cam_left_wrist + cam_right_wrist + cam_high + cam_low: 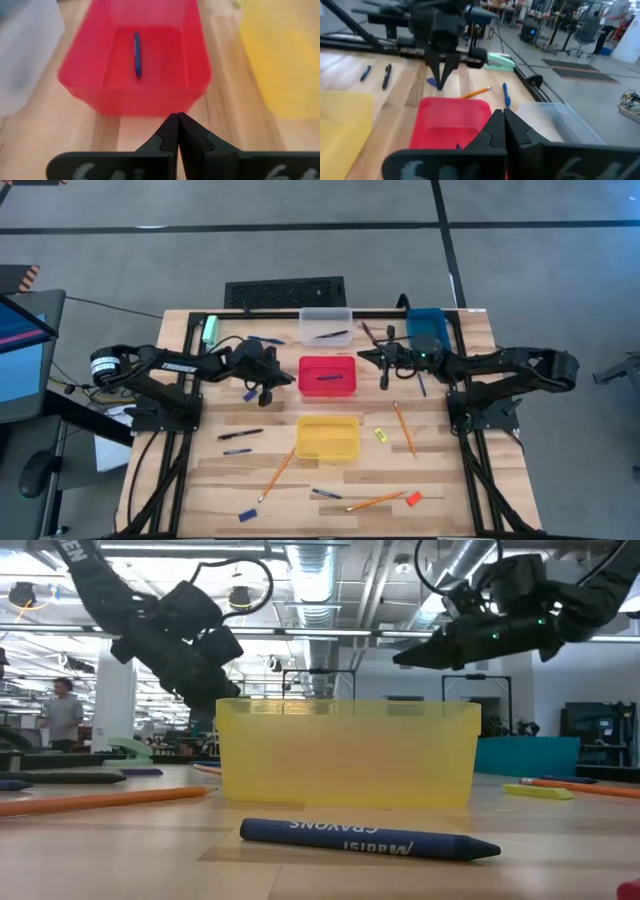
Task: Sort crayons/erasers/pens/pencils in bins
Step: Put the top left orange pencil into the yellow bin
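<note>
Both grippers hover shut and hold nothing. My left gripper [276, 380] [177, 119] hangs just left of the red bin [327, 375] [132, 55], which holds one blue crayon [137, 54]. My right gripper [362, 360] [503, 116] hovers at the red bin's right side [451, 120]. The clear bin [326, 326] holds a dark pen. The yellow bin [328, 437] [345, 750] and the blue bin [425, 325] show nothing inside. Pencils [404, 430], pens [240, 434], crayons [249, 394] [370, 838] and erasers [413, 498] [380, 434] lie flat on the table.
A pale green block [210, 330] lies near the far left corner. More pencils [278, 475] [375, 501] and a crayon [325, 493] lie toward the near edge. A black panel [285, 291] sits beyond the far edge. A person [62, 715] stands in the room behind.
</note>
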